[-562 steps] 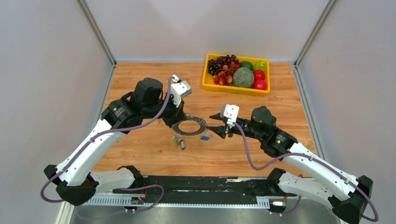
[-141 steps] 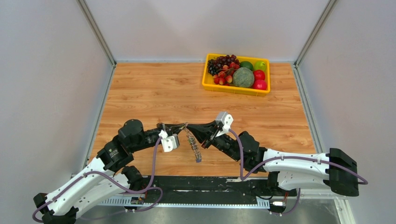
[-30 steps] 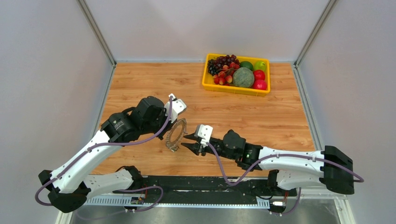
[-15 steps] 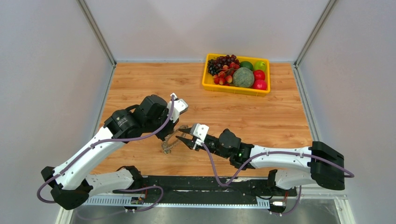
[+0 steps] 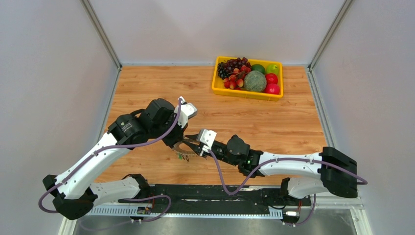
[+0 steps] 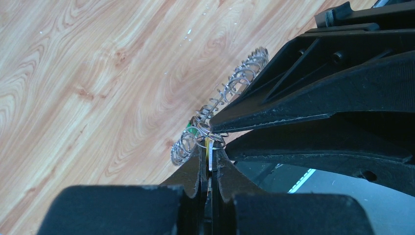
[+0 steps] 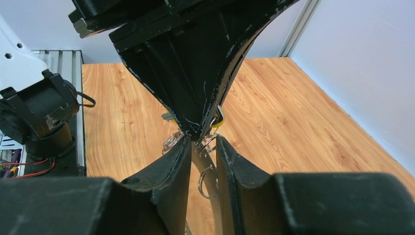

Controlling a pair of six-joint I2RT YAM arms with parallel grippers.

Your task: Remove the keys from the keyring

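**Keyring held between both grippers, near centre of table**

Location: the keyring (image 5: 183,151) is off the table (image 5: 147,88), in the near middle of the workspace, where the two arms meet. In the left wrist view it shows edge-on, its fringe of wire loops running in a slanted line above the wood.

Left gripper (image 5: 179,142): jaws closed tight on the flat rim of the keyring. The left wrist view shows the thin metal edge pinched between the two black fingers (image 6: 193,169), with no gap.

Right gripper (image 5: 191,143): it reaches in from the right and meets the left gripper tip to tip. Its jaws stand a little apart, with the ring's rim and several loops in the gap. Whether the fingers (image 7: 178,159) press on the metal cannot be told.

Keys: a green key head (image 6: 190,131) hangs on the ring just beyond the left fingertips. A yellow key head (image 7: 218,118) shows beside the left gripper's tips in the right wrist view. Other keys cannot be made out.

Other items: a yellow basket (image 5: 214,81) of fruit sits at the far right of the table, well apart from both arms.
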